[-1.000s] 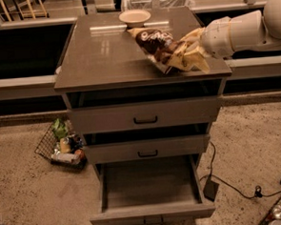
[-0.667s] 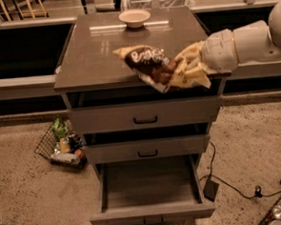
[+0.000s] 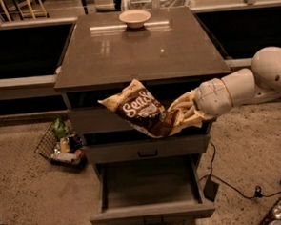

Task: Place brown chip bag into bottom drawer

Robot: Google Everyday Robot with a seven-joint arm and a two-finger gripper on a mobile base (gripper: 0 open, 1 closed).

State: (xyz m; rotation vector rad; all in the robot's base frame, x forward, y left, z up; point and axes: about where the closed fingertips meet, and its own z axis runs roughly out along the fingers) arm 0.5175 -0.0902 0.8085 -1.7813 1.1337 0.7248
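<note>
As fingers (image 3: 184, 106) clamp it, bag (image 3: 139, 112) overhangs bottom drawer (image 3: 151, 212).

Your gripper (image 3: 181, 116) hangs before the top drawer (image 3: 86, 121) front, fingers (image 3: 184, 107) clamped on the brown chip bag (image 3: 140, 112) | bag juts out to the fingers' left in view, tilted, airborne | bottom drawer (image 3: 149, 185) stands open below the fingers | bowl (image 3: 134, 18) sits on the cabinet top (image 3: 141, 54), well behind them.
</note>
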